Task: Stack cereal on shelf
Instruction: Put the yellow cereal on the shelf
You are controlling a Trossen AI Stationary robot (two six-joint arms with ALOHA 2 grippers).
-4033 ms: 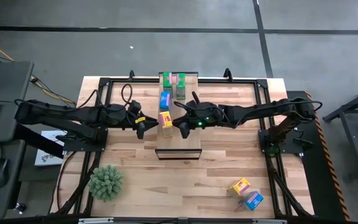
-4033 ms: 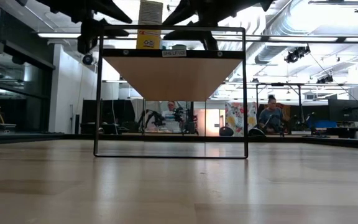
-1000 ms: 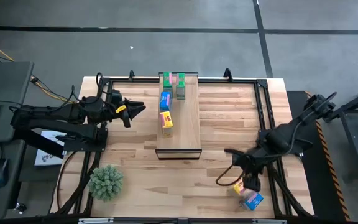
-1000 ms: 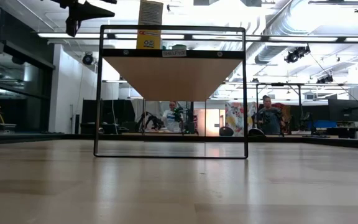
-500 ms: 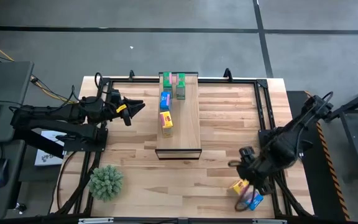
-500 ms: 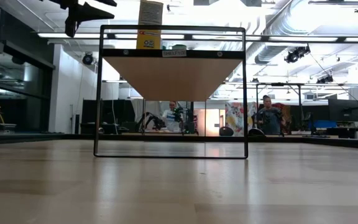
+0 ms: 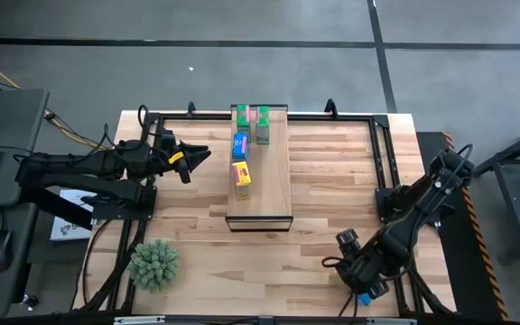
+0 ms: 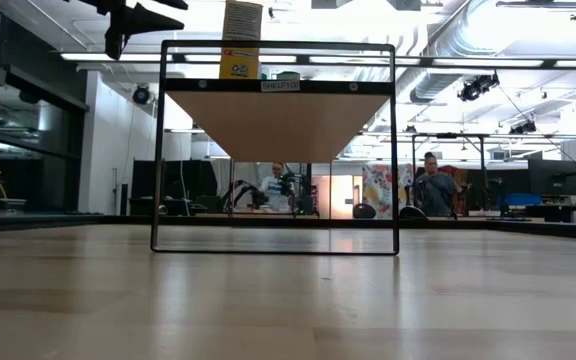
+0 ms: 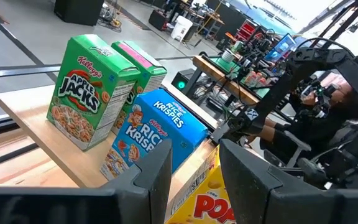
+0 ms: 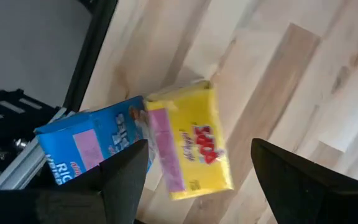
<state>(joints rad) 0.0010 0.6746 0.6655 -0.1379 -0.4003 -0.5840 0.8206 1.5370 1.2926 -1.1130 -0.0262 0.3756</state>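
Note:
The shelf point(image 7: 260, 171) is a pale plank raised on a dark frame mid-table. On it stand two green cereal boxes point(image 9: 82, 93), a blue one point(image 9: 157, 134) and a yellow one point(image 7: 241, 175). Near the table's near right corner a yellow box point(image 10: 191, 149) and a blue box point(image 10: 92, 146) stand upright on the tabletop, side by side. My right gripper point(image 10: 197, 186) hangs open just above them, its fingers to either side of the yellow box. My left gripper point(image 7: 197, 155) waits open left of the shelf, with nothing between its fingers.
A spiky green plant ball point(image 7: 154, 263) sits near the front left corner. Dark frame rails point(image 7: 386, 162) run along the table's sides. The near right table edge and a metal rail point(image 10: 17, 168) lie close beside the blue box.
My right gripper has gone toward the table's near edge and down over the two loose boxes, which it now covers in the high view. The boxes have stayed where they were.

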